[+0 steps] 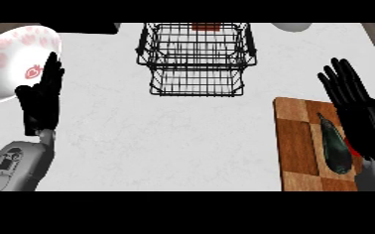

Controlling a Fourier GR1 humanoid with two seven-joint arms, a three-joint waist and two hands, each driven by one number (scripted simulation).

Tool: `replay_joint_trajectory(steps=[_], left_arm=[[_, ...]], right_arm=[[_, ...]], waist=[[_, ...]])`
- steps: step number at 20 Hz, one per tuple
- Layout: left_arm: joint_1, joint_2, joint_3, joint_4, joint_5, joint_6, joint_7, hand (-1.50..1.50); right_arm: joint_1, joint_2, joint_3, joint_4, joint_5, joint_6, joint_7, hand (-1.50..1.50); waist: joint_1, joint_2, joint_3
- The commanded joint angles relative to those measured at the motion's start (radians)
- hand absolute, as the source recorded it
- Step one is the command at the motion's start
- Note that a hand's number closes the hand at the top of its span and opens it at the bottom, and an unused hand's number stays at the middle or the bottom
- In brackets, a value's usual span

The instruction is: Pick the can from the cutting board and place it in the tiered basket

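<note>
A wooden cutting board (pixel 296 144) lies at the right near the counter's front edge. On it rests a long dark green object (pixel 336 146). A thin red sliver (pixel 353 151) shows right beside my right hand; most of it is hidden, and I cannot tell whether it is the can. My right hand (pixel 350 101) hovers over the board's right side, open with straight fingers pointing away. The black wire tiered basket (pixel 196 59) stands at the back centre. My left hand (pixel 40 101) rests open at the left, fingers up.
A white bowl (pixel 22 49) with red markings sits at the far left, partly behind my left hand. A red-brown patch (pixel 207 27) shows at the basket's far rim. A pale round object (pixel 293 27) sits at the back right. White counter lies between basket and board.
</note>
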State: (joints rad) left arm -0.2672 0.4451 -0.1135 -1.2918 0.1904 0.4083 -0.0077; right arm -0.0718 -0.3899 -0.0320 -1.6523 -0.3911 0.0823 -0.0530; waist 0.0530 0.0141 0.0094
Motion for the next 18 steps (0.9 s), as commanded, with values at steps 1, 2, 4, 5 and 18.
replay_joint_trajectory(steps=[1, 2, 4, 5, 18], left_arm=[[-0.017, -0.015, 0.005, 0.019, 0.013, -0.035, 0.039, 0.00], [-0.016, -0.029, -0.029, -0.011, 0.016, -0.050, 0.053, 0.00], [0.065, -0.079, -0.080, -0.055, 0.078, -0.138, 0.030, 0.00], [0.012, -0.105, -0.107, -0.060, 0.087, -0.148, 0.081, 0.00], [0.031, -0.139, -0.164, -0.138, 0.152, -0.267, 0.176, 0.00]], right_arm=[[-0.024, -0.048, -0.057, 0.100, -0.053, 0.166, -0.115, 1.50], [0.016, -0.087, -0.112, 0.073, -0.108, 0.225, -0.157, 1.50], [0.054, -0.152, -0.186, 0.052, -0.145, 0.332, -0.271, 1.50], [0.053, -0.151, -0.202, 0.059, -0.157, 0.375, -0.333, 1.50], [0.236, -0.284, -0.410, 0.411, 0.182, 0.349, -0.801, -1.50]], waist=[[-0.050, -0.012, -0.008], [-0.059, -0.013, -0.007], [-0.074, -0.019, -0.005], [-0.101, -0.018, -0.001], [-0.063, -0.015, -0.008]])
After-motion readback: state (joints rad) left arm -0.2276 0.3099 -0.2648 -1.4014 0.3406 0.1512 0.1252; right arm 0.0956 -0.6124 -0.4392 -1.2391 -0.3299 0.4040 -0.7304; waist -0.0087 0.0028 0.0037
